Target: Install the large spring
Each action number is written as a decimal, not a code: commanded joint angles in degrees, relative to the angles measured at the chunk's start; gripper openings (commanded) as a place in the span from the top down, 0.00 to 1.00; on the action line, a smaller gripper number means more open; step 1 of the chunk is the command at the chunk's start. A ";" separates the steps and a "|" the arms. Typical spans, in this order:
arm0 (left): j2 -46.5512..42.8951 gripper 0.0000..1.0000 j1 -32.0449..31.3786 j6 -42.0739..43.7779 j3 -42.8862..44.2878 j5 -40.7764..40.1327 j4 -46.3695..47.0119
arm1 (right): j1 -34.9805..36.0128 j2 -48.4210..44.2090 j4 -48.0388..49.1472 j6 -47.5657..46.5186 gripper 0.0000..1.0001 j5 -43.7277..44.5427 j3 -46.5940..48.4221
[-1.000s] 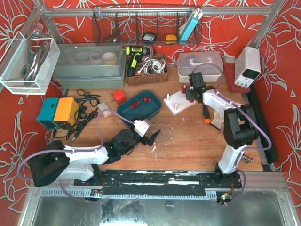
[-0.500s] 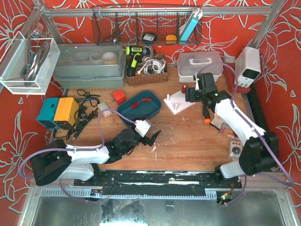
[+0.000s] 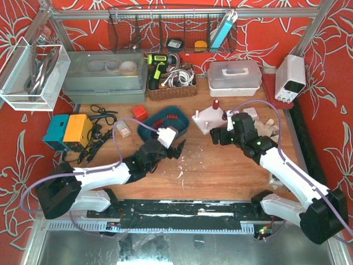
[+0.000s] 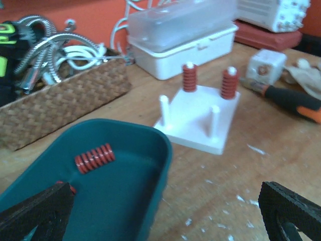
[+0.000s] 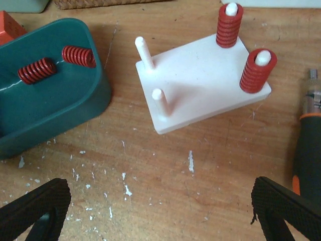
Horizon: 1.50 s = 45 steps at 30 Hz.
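The wooden desk carries a teal tray with a white peg base just beside it on the right; the left claw hangs low over the desk at the tray's near right corner, its fingers wide apart with nothing between them; the right claw hovers by the near edge of the base, likewise spread and empty; an orange-and-black screwdriver lies right of the base; two seated springs stand upright on the base's far pegs; two loose springs lie on their sides in the tray, apart from each other; two bare pegs stand on the tray side of the base
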 commanded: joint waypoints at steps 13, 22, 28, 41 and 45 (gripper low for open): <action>8.24 0.30 22.23 -4.16 22.15 13.18 -30.82 | 0.50 -9.35 9.80 3.19 0.02 1.84 -9.14; 22.41 0.54 24.46 7.47 31.69 11.10 -36.65 | 0.74 -9.62 11.41 3.68 0.02 0.56 -9.96; 30.21 0.57 24.81 11.30 39.80 7.20 -44.49 | 0.89 -8.41 11.03 3.35 0.03 0.25 -9.37; 37.21 0.62 24.99 12.91 43.00 4.78 -46.51 | 0.92 -8.19 11.14 3.17 0.03 1.00 -9.42; 39.11 0.62 24.99 13.00 43.74 3.51 -47.78 | 0.94 -8.31 10.95 3.15 0.02 0.94 -9.34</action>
